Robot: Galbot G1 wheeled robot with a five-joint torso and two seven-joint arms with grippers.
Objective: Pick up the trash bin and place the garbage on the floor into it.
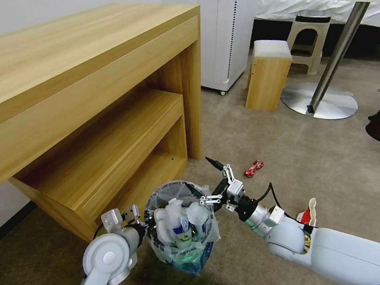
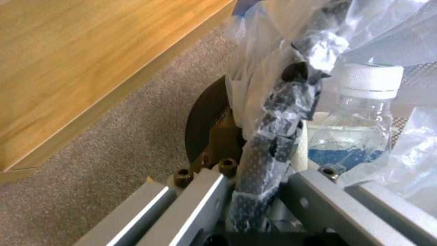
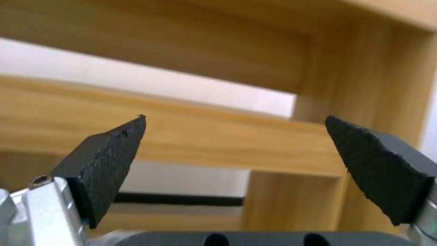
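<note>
The left gripper (image 1: 140, 220) is clamping its fingers on the rim of the trash bin (image 1: 182, 228), gripping it at the bin's nine o'clock side. In the left wrist view the dark mesh rim, wrapped in clear bag, is running between the metal fingers (image 2: 319, 201), which are pressed close around it. The one bin is sitting at about six o'clock in the head view, over the beige floor (image 1: 250, 129) just in front of the wooden desk (image 1: 81, 94); whether it is resting on the carpet or lifted I cannot tell. Inside it are lying crushed clear plastic and at least one bottle (image 2: 360, 116) with a white cap and blue label.

The right gripper (image 1: 211, 179) is hovering at the bin's two o'clock edge, its two black fingertips (image 3: 109, 160) spread wide apart and holding nothing.

Several pieces of garbage are lying on the carpet, among them one red wrapper (image 1: 254, 168) at three o'clock from the right gripper, and one red and white scrap (image 1: 308, 215) beside the right forearm.
</note>
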